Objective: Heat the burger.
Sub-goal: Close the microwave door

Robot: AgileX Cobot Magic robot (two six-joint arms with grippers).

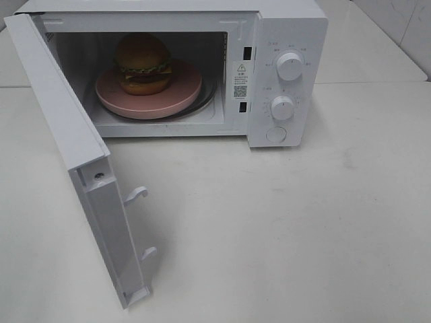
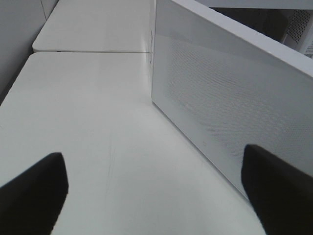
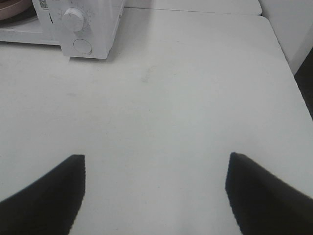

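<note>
- The left gripper (image 2: 151, 154) is hovering well above the white table (image 2: 88, 112) with its two dark fingers (image 2: 34, 196) spread wide apart and nothing lying between them.
- The microwave's open door (image 2: 230, 98) is standing just ahead of this gripper and off to one side. Its perforated outer face is turning toward the gripper. Both fingers are sitting clear of that face.
- The burger (image 1: 143, 64) is sitting upright on a pink plate (image 1: 148, 101) inside the open microwave (image 1: 289, 20), well apart from both grippers and hidden from the left one behind the door.
- On the microwave's front panel, an upper knob (image 1: 289, 65), a lower knob (image 1: 282, 108) and a round button (image 1: 276, 134) are lining up one under another, far ahead of the right gripper.
- The right gripper (image 3: 155, 155) is hanging over bare table with its fingers (image 3: 44, 196) held wide apart, gripping nothing. The microwave is lying well ahead of it and off to one side.
</note>
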